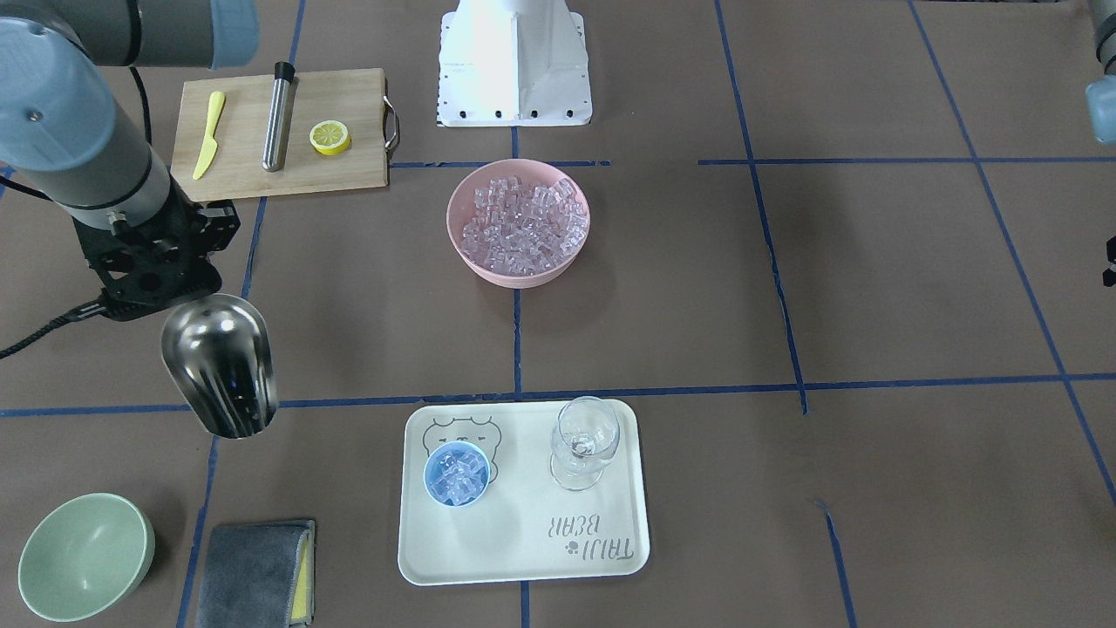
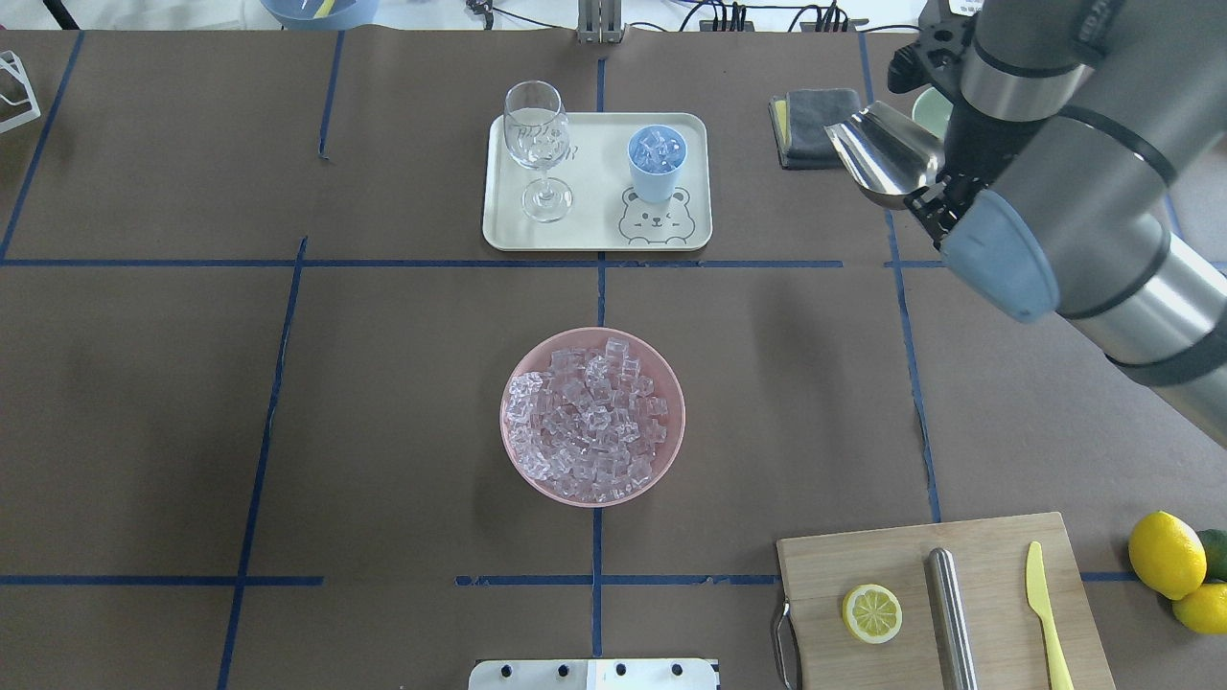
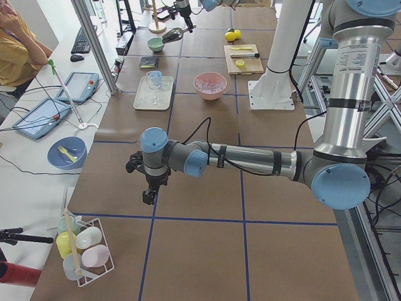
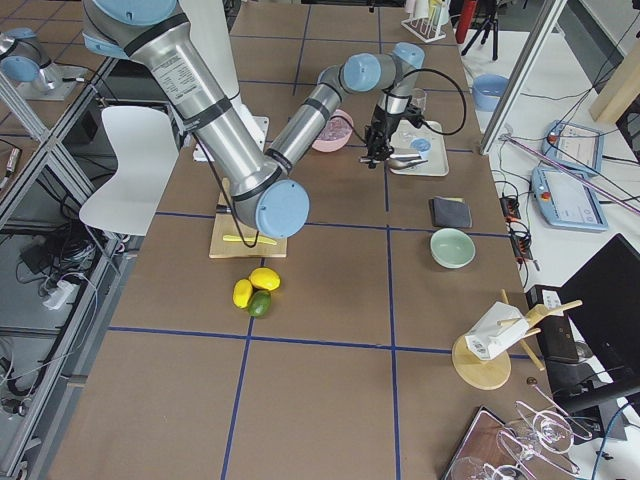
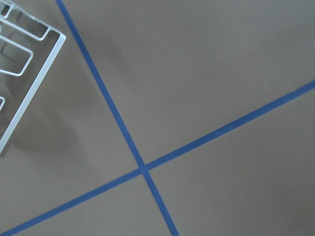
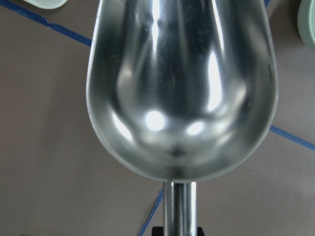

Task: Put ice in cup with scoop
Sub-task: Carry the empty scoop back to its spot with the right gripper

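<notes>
The steel scoop (image 1: 220,366) is empty and held above the table, off the tray's side; its bare trough fills the right wrist view (image 6: 179,83). My right gripper (image 1: 179,283) is shut on the scoop's handle (image 6: 179,206). The light-blue cup (image 1: 456,473) stands on the tray and holds several ice cubes; it also shows in the overhead view (image 2: 658,163). More ice (image 1: 521,227) lies heaped in a pink bowl (image 2: 518,460) at the table's middle. My left gripper (image 3: 149,194) hangs over bare table far from these; I cannot tell if it is open.
A cream tray (image 1: 523,558) carries the cup and a clear stemmed glass (image 1: 582,445). A pale green bowl (image 1: 83,554) and a grey cloth (image 1: 253,571) lie near the scoop. A cutting board (image 1: 349,87) holds a lemon half, a yellow knife and a steel cylinder.
</notes>
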Tool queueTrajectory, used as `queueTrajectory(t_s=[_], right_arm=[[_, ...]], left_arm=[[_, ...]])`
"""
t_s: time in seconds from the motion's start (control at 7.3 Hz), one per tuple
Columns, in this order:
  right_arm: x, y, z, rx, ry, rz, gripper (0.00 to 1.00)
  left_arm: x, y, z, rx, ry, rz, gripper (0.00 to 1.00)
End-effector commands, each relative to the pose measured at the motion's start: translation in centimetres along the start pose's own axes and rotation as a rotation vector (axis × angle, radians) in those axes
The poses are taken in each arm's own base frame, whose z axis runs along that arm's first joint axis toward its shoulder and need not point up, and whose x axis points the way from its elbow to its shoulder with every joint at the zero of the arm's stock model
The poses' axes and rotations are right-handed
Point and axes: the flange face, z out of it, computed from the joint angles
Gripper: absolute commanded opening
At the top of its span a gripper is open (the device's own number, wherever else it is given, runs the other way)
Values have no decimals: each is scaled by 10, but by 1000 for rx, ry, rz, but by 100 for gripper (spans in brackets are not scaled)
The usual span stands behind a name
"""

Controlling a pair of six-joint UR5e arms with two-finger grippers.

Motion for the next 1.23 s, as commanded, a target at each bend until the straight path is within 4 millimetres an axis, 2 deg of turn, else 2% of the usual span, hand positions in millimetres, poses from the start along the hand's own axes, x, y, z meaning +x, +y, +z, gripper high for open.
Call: queueTrajectory(t_s=[0.0,0.14,0.27,0.41,0.55,0.69,0.82,1.1], right_arm=[[43,58,43,78,-39,209,0],[35,71,73,111,-60,264,0],[49,91,102,137,-84,280,0],[50,106,123,172,-100,336,0],[43,117,143,164,-89,342,0],[42,123,152,139,-90,388,0],[30,127,165,116,-81,377,0],[20,131,188,76,-69,352,0]], left_arm=[[-7,8,-4,-28,84,-133,100],[-6,7,-5,-47,88,-215,100],[-7,11,-3,-53,105,-243,100],[-8,16,-4,-52,121,-246,100],[-8,21,-3,-54,118,-247,100],[-7,22,-2,-54,117,-245,100],[-4,20,-7,-45,115,-237,100],[-2,18,-10,-38,115,-230,100]])
